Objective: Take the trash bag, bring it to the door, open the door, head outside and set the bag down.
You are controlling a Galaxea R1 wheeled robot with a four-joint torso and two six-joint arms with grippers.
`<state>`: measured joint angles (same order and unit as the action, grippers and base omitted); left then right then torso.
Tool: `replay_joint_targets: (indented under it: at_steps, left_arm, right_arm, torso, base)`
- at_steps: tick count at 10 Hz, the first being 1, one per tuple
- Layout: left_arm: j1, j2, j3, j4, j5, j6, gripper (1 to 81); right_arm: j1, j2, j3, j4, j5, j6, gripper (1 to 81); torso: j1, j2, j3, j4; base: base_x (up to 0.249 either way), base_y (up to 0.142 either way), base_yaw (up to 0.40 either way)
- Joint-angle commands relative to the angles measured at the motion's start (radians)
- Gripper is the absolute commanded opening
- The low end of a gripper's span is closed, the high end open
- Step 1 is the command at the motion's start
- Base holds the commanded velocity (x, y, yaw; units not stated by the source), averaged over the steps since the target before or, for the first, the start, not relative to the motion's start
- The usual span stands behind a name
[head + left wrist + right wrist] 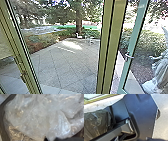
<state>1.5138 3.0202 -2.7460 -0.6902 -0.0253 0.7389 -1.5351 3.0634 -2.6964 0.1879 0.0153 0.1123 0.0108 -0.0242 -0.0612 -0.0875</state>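
The robot faces a doorway, with a paved yard (65,65) spread beyond it and a tree (78,20) at the far side. A green-framed door leaf (133,37) with a metal handle (128,56) stands at the right, past a thick post (110,45); whether the middle way is glazed or clear, I cannot tell. A frame with its own fitting (23,76) rises at the near left.

The trash bag (35,116), pale, see-through and crumpled, is right up close at the left wrist. Dark creased plastic (96,124) bulges beside the robot's plate (144,115) (probably the same bag, though I wouldn't swear to it). I cannot tell how far the left gripper or the right gripper is open, nor whether either has hold of anything.

The step in hand looks like getting the bag out through the door. That calls for slow, centred driving, with the loose plastic kept off post and handle, where it could snag.
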Motion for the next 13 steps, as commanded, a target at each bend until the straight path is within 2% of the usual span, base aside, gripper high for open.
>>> replay_joint_targets:
  at_steps: [1,5,13]
  left_arm:
    - [-0.042,0.002,-0.003,0.035,0.074,0.01,1.0]
    - [-0.042,0.0,-0.003,0.035,0.076,0.01,1.0]
    - [-0.042,0.002,-0.003,0.037,0.076,0.01,1.0]
  right_arm:
    - [0.04,0.01,0.006,-0.01,-0.058,-0.005,81.1]
    - [0.04,0.013,0.006,-0.011,-0.058,-0.006,81.1]
    - [0.034,0.013,0.006,-0.011,-0.041,-0.005,81.1]
  torso:
    - [0.0,0.0,0.0,0.0]
    - [0.0,0.0,0.0,0.0]
    - [0.0,0.0,0.0,0.0]
  base:
    - [0.0,0.0,0.0]
    - [0.0,0.0,-0.026]
    - [0.0,0.0,-0.161]
